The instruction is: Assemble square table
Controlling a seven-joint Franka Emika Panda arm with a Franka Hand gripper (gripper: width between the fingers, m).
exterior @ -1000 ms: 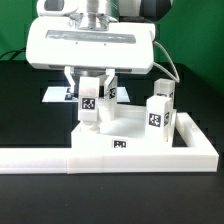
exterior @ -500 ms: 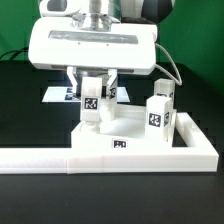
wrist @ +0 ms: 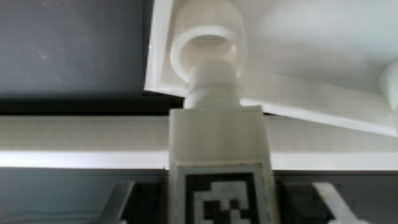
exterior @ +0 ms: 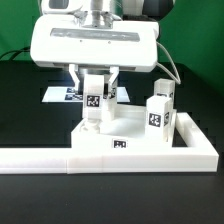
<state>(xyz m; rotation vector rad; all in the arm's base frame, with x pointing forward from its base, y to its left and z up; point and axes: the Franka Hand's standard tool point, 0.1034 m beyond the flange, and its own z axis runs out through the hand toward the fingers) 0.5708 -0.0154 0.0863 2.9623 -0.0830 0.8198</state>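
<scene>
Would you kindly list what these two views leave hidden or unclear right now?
- Exterior view: the finger contact is unseen.
- Exterior view: the tabletop hole under that leg is hard to make out.
- Wrist view: the leg's tag is cut off by the frame edge, and the tabletop is blurred.
- Wrist view: the second leg is out of frame.

You see a green backdrop [exterior: 20, 30] rising behind the black table [exterior: 30, 120]. The long white L-shaped wall [exterior: 40, 158] lies on that table, evenly lit.
</scene>
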